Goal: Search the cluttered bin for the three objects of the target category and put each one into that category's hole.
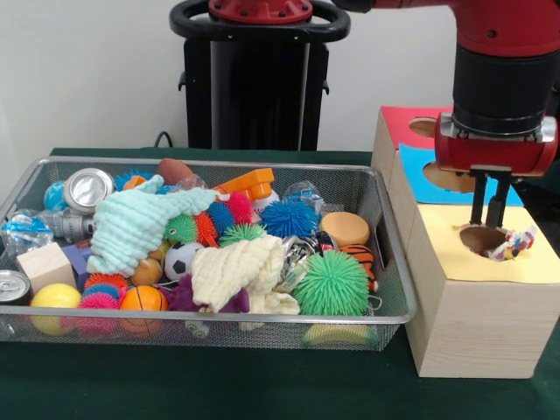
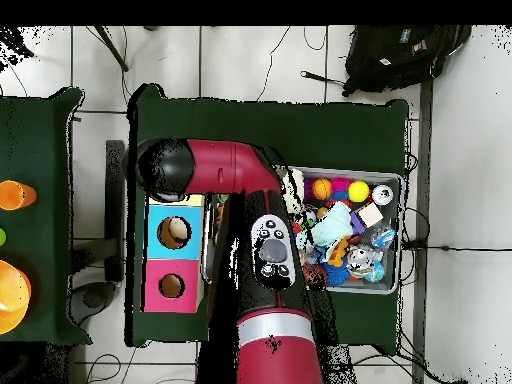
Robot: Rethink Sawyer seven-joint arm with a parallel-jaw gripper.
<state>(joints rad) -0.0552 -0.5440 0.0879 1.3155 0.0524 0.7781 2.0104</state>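
Front view: your gripper [image 1: 487, 210] hangs directly over the hole [image 1: 482, 239] in the yellow panel [image 1: 516, 258] of the wooden box [image 1: 477, 319]. Its two black fingers [image 1: 477, 199] stand close together with only a thin gap between them, and they grip nothing. A knotted rope toy [image 1: 514, 245] lies at the right rim of that hole, partly inside, just beside the fingertips but not held. The blue panel [image 1: 420, 162] and red panel [image 1: 398, 122] sit behind. To the left, the wire bin [image 1: 389, 262] remains packed: green spiky ball [image 1: 332, 283], cream cloth [image 1: 236, 271], mint cloth [image 1: 131, 227], soccer ball [image 1: 181, 259], tin can [image 1: 87, 189].

Overhead view: the arm [image 2: 225, 167] covers the yellow end of the box, so you cannot see the gripper or rope toy here. The blue and red panels' holes [image 2: 173, 232] appear empty. The bin [image 2: 392, 180] lies across the table [image 2: 300, 125] from them.
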